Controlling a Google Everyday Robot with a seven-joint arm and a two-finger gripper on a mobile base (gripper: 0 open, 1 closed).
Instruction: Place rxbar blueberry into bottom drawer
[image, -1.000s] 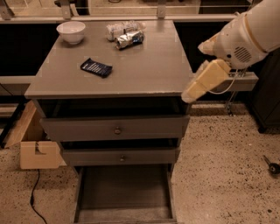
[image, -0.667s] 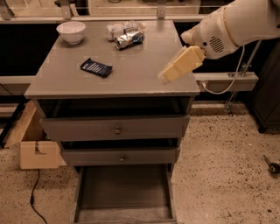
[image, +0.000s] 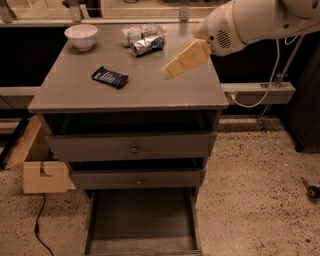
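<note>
Approach step: my gripper (image: 171, 69), fully open, hangs over the cabinet top (image: 150, 92), right of the untouched rxbar blueberry (image: 110, 77); next I must reach left, grasp it, then lower to the open bottom drawer (image: 142, 217).

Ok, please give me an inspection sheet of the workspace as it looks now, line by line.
Surface: grey cabinet top, flat, carrying four items.
Job's things: rxbar blueberry lies flat on the left half of the top; bottom drawer is pulled out, its grey floor in view.
Clutter: white bowl at the back left; clear plastic bottle and silver item at the back middle.
Grippers: gripper hovers over the right half of the top, to the right of the bar and apart from it.
Cables: white cable hangs beside the cabinet's right edge; dark cord on the floor at left.
Surroundings: cardboard box at the left of the cabinet; speckled floor.
</note>
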